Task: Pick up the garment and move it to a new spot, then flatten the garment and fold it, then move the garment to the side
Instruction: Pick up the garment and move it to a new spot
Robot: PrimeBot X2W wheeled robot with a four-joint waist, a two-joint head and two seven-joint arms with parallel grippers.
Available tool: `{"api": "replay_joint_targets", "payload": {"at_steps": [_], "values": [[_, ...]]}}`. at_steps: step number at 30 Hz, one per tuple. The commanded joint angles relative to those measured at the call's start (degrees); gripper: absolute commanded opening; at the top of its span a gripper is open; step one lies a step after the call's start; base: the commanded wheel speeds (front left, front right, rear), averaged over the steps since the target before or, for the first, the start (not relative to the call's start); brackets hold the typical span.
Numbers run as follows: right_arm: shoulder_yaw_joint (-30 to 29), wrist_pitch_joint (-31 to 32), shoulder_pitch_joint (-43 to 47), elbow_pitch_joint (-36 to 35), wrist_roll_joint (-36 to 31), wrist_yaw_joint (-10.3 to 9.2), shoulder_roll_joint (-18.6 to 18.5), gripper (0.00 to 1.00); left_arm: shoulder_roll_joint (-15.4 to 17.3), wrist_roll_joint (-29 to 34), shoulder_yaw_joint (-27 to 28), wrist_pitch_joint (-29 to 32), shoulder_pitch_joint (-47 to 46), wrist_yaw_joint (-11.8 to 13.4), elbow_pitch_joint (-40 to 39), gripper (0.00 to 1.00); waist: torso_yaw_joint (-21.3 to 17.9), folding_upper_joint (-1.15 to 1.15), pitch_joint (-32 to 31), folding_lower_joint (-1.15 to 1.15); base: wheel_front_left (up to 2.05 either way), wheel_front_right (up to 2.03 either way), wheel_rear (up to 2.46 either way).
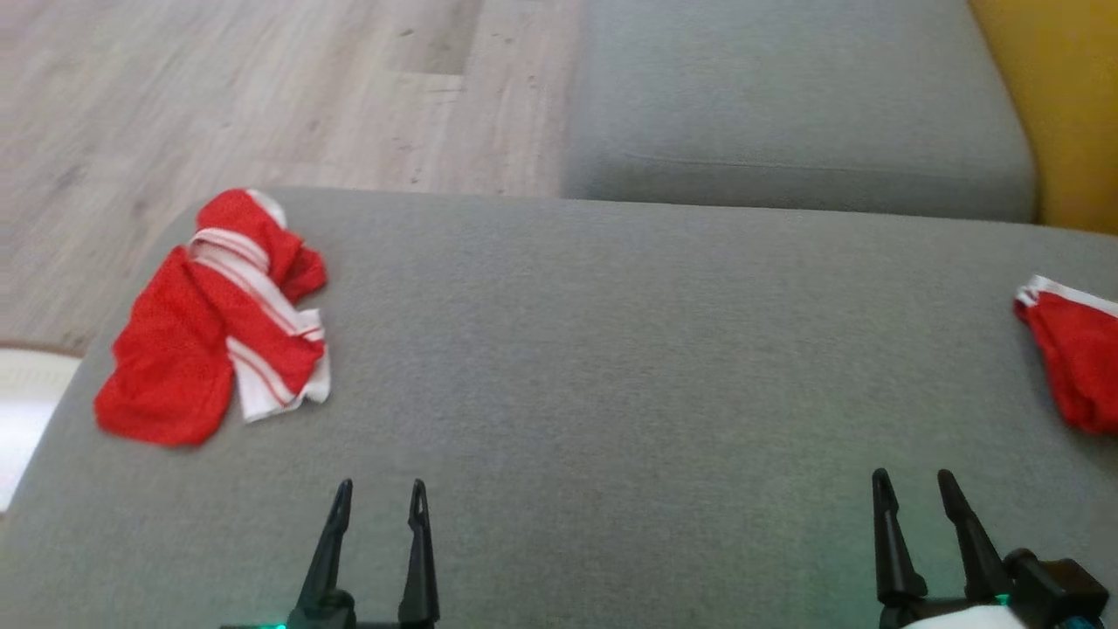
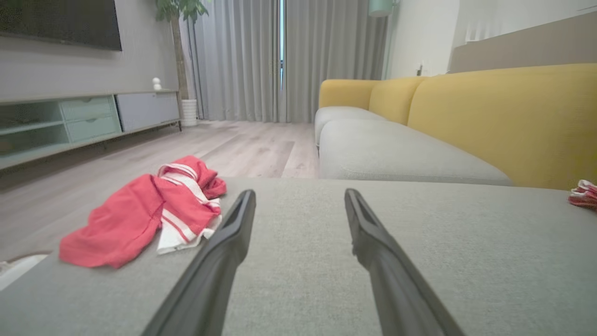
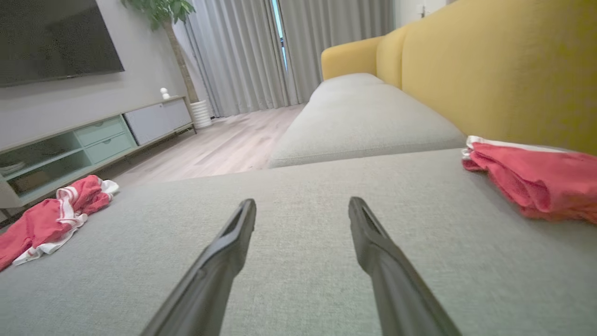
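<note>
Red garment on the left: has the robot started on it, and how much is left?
Done: nothing visible; the garment lies crumpled on the cushion. In hand: nothing; the left pincer and right pincer are open and empty, apart from it. Left: picking up, moving, flattening, folding, setting aside. A second garment lies at the right edge, perhaps already folded.

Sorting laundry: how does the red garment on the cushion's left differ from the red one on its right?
The left garment sprawls crumpled by the floor-side edge; the right garment lies bunched near the yellow backrest. The left garment shows white striped bands; the right garment only a thin white edge. Both are red, on the grey cushion.
</note>
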Motion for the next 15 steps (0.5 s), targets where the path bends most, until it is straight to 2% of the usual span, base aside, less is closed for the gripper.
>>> {"api": "replay_joint_targets", "payload": {"at_steps": [1,15], "values": [[1.57,-0.62,-1.88,-1.74,0.14,-0.05,-0.37,1.00,-0.16,0.73,2.66,-0.29,-3.35,0.57,-1.89,1.00,3.38,0.00,0.82,0.00,0.00,0.00,0.00],[3.54,-0.62,-4.00,-2.23,0.53,-0.05,-0.37,1.00,-0.16,1.66,6.61,-0.29,-3.83,0.98,-3.24,1.00,17.95,0.00,4.02,0.00,0.00,0.00,0.00]]}}
